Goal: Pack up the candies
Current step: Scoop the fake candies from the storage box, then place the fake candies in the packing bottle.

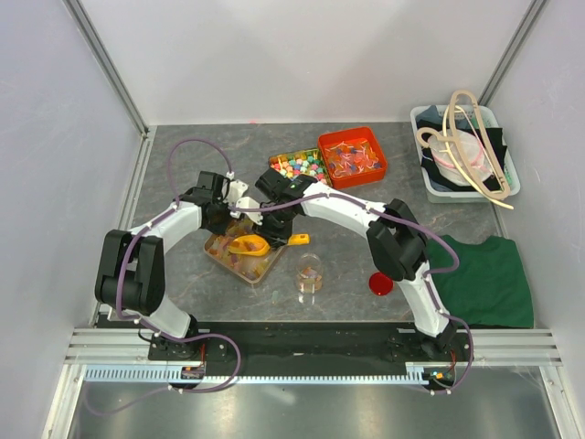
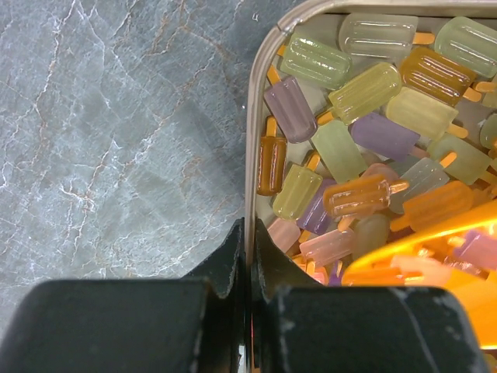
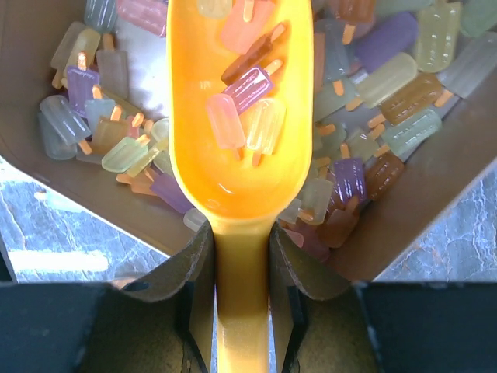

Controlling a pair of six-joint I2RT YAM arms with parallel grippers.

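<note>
Left jaws clamped shut on the tray [image 2: 250, 140] rim; right jaws grip the yellow scoop [image 3: 241, 190] by its handle, candies [image 3: 225, 120] riding inside, seemingly just above the tray's pile.

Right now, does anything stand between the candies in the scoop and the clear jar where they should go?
Nothing visible does. The orange scoop holds a few candies over the tray; the clear jar stands beside the tray, with only bare table between. The red lid lies apart, beyond the jar.
</note>
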